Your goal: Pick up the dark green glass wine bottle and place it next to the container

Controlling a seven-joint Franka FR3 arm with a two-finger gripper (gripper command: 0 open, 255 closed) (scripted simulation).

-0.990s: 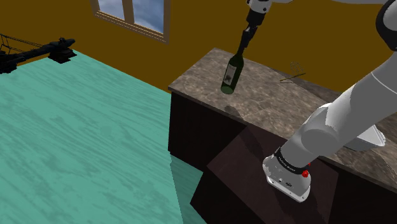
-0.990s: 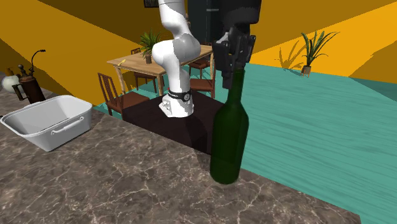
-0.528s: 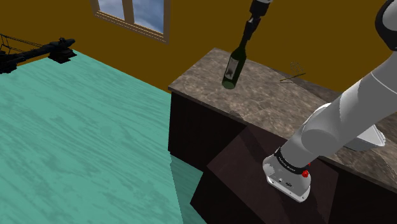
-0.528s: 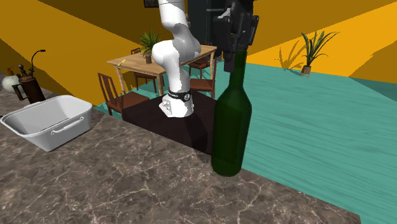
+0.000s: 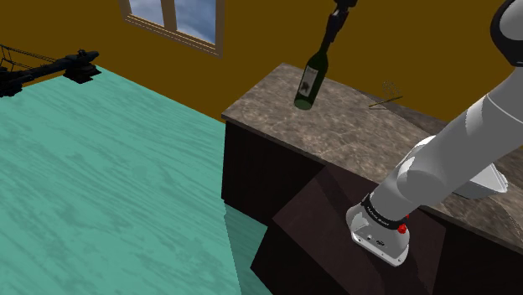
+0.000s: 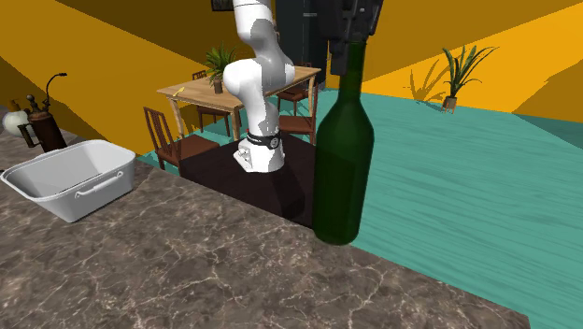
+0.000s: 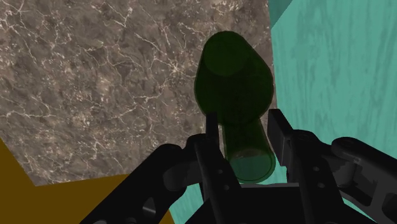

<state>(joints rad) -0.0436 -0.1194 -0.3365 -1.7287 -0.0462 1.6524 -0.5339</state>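
The gripper (image 7: 243,127) had its fingers (image 7: 278,130) pinching the neck of the dark green bottle (image 6: 344,159). The body hung straight below them over the marble countertop (image 6: 187,271). It had a pale label (image 5: 308,81), print too tiny to read. The white container (image 6: 70,178) sat well apart from the fingers.

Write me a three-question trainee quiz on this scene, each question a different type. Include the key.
1. Multiple choice: where does the gripper clasp the green bottle? A) the neck B) the base C) the middle of the body
2. Fill in the word: in the second exterior view, the white container stands on the countertop, toward that view's ____ of the green bottle.
3. True or false: the green bottle lies inside the white container.

Key: 1 A; 2 left; 3 false.
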